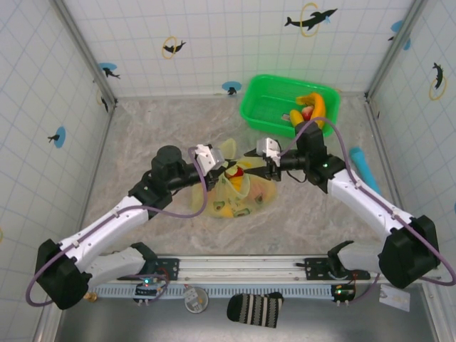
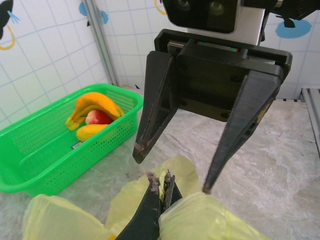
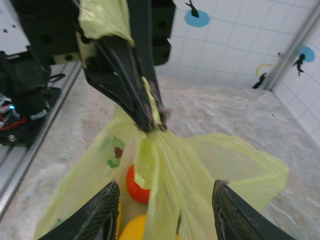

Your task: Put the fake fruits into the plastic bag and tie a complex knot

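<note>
Here, the left pincer (image 2: 161, 184) is clamped together on a thin strip of the plastic bag (image 2: 210, 220). In its own wrist view its fingers are cut off by the bottom edge, so only the tips show. From the right wrist camera this pincer reaches down from above with the yellow-green film pinched between its tips, and another scrap of film is bunched higher against its body. The bag spreads out directly below it on the counter (image 3: 235, 110). Through the film beneath the left pincer, a red-orange round fruit (image 3: 136, 184) and a yellow fruit (image 3: 134, 229) can be made out. The yellow one is cut by the frame edge, and whatever else lies inside is lost in folds and blur. The right pincer (image 3: 165, 186) stands apart, its fingers (image 3: 102, 215) on either side of the bag just below the left pincer's tips; whether they brush the film cannot be told. Beyond the right pincer, well apart from the bag, a green basket (image 1: 267, 107) holds bananas (image 2: 95, 104) with a red piece (image 2: 98, 118) partly hidden under them. From overhead both pincers meet above the bag, their tips too small to tell apart.
</note>
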Robot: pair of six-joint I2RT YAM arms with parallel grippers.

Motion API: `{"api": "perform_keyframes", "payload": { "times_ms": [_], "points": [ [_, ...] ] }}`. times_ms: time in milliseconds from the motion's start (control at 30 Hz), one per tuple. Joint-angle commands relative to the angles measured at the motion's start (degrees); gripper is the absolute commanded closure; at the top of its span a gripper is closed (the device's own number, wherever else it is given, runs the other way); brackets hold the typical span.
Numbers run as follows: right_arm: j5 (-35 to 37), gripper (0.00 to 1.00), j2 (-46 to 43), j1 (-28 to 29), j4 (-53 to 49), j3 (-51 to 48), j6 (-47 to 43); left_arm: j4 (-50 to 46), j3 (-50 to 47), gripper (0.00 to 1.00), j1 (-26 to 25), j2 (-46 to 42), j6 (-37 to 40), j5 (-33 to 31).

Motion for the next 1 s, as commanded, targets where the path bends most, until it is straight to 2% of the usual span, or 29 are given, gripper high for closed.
{"api": "perform_keyframes", "payload": {
  "times_ms": [0, 200, 533, 767, 967],
  "points": [
    [-3.4, 0.47, 1.4, 0.8, -0.6, 1.8, 0.2, -0.2, 1.6, 1.0, 0.8, 0.7, 0.8, 4.9],
    [-0.7, 0.47, 5.7, 3.6, -3.6, 3.8, -3.1, -1.0, 2.8, 1.0, 1.1, 2.1, 1.3, 7.7],
    [6.3, 0.45, 8.6, 4.6, 0.7, 4.9, -5.3, -4.1, 5.3, 1.0, 1.3, 3.5, 2.9, 10.4],
    [7.2, 0.62, 10.9, 5.1, 1.2, 6.6, -6.1, -5.4, 6.1, 1.0, 1.5, 4.5, 3.4, 11.0],
    [11.5, 0.82, 9.8, 6.4, 8.5, 4.0, -4.4, -5.6, 6.4, 1.0, 1.5, 4.6, 3.5, 10.0]
  ]
}}
